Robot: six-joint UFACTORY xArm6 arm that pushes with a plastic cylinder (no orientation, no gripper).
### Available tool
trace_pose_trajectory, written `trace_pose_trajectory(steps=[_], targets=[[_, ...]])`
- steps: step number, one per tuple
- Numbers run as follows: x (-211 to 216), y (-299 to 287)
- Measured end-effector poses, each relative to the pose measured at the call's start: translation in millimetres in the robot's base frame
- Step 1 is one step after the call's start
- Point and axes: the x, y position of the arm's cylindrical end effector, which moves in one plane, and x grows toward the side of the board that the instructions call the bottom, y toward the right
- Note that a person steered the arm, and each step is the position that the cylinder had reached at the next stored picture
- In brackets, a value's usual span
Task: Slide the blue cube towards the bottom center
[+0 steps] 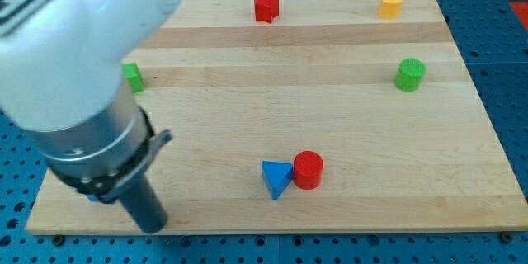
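While my tip (153, 224) nears bottom-left edge — blue cube (95, 196) seemingly hidden.

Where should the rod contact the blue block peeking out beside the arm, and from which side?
Judging loosely: push its view-left face, coming from the view's left, since bottom centre lies rightward. Only a sliver of the blue block shows behind the arm; my tip sits to its right.

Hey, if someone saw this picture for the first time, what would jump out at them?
The big white and grey arm fills the view's left, its dark rod ending with my tip at the board's bottom left edge. Next, the blue triangular block and red cylinder touching near the bottom centre, well right of my tip.
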Motion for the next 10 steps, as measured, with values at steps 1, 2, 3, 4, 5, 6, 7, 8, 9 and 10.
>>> trace_pose_trajectory(steps=[1, 2, 3, 4, 5, 6, 7, 8, 9, 10], targets=[[-0.2, -49.0], [-0.5, -103.3], [-17.6, -126.4], [-28.9, -109.6], [-29.1, -73.2], [-41.3, -51.0], [-48.9, -59.4], [-59.9, -73.1], [-66.2, -70.9], [-72.8, -47.4]])
